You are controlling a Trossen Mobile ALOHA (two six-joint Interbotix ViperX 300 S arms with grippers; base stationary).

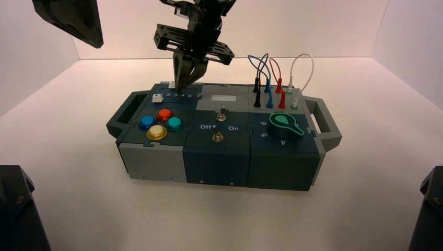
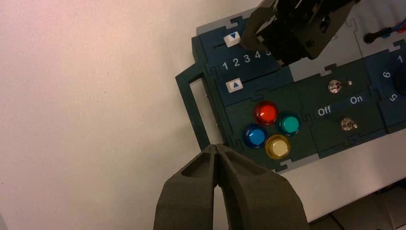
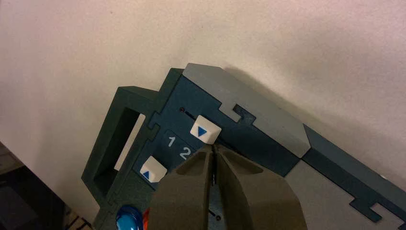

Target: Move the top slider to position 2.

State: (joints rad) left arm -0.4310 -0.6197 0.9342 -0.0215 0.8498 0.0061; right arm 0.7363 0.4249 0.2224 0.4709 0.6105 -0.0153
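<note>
The top slider (image 3: 205, 131) is a small white cap with a blue triangle on a thin dark slot, also seen in the high view (image 1: 171, 84) and the left wrist view (image 2: 233, 37). It stands about abreast of the printed 2 (image 3: 184, 153) in the numeral row (image 2: 236, 62). My right gripper (image 3: 214, 147) is shut and empty, its tips right against the cap's side toward the higher numerals (image 1: 184, 86). The twin lower slider (image 3: 153, 170) sits near the 1 and 2. My left gripper (image 2: 216, 147) is shut and empty, held high over the box's left front.
Red (image 2: 266, 112), teal (image 2: 289, 124), blue (image 2: 255, 135) and yellow (image 2: 277, 146) buttons sit in front of the sliders. Two toggle switches (image 1: 221, 115) stand mid-box, a green dial (image 1: 285, 125) and looped wires (image 1: 271, 78) to the right. The box's left handle (image 1: 123, 112) juts out.
</note>
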